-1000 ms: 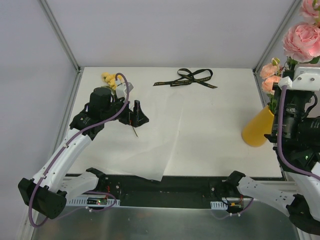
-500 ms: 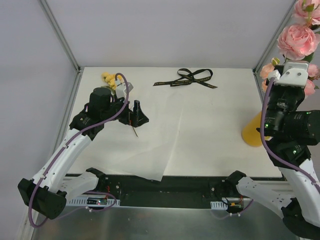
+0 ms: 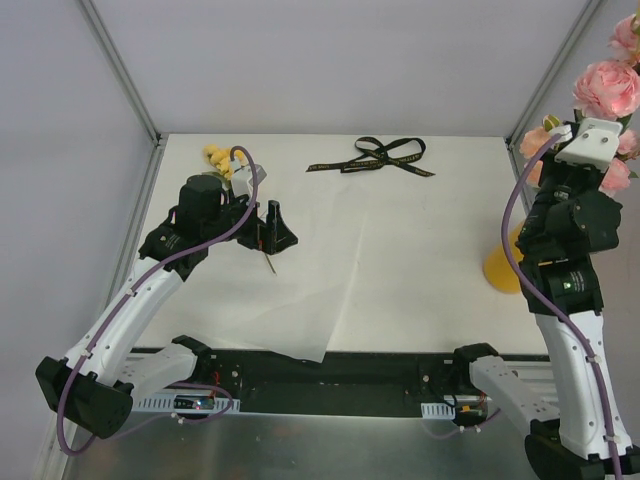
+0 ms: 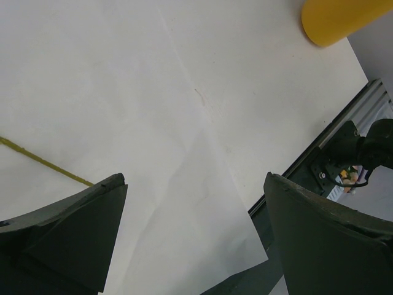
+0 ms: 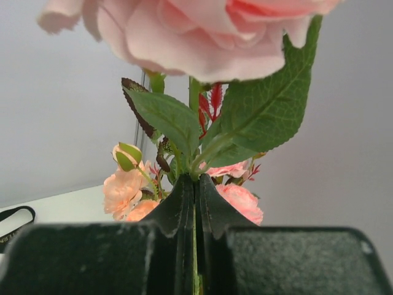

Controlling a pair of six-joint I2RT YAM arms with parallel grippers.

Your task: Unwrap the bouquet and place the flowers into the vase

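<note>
My right gripper [image 5: 195, 184] is shut on the green stem of a pink rose, with smaller peach blooms in the vase behind it. In the top view that rose [image 3: 605, 88] is raised at the far right, above the yellow-orange vase [image 3: 500, 270], which the right arm half hides. My left gripper [image 3: 270, 232] hangs open over the unfolded white paper [image 3: 330, 270], nothing between its fingers [image 4: 92, 209]. A thin loose stem [image 4: 43, 161] lies on the paper beside it. Small yellow blooms [image 3: 215, 157] lie behind the left arm.
The black ribbon [image 3: 375, 157] lies loose near the back edge of the table. Metal frame posts [image 3: 120, 70] rise at both back corners. The paper's near corner overhangs the black rail [image 3: 350, 375] at the front. The vase [image 4: 334, 18] shows in the left wrist view too.
The right arm has swung from lying sideways to standing upright in front of the vase, keeping the rose held high. The left arm has not moved.
</note>
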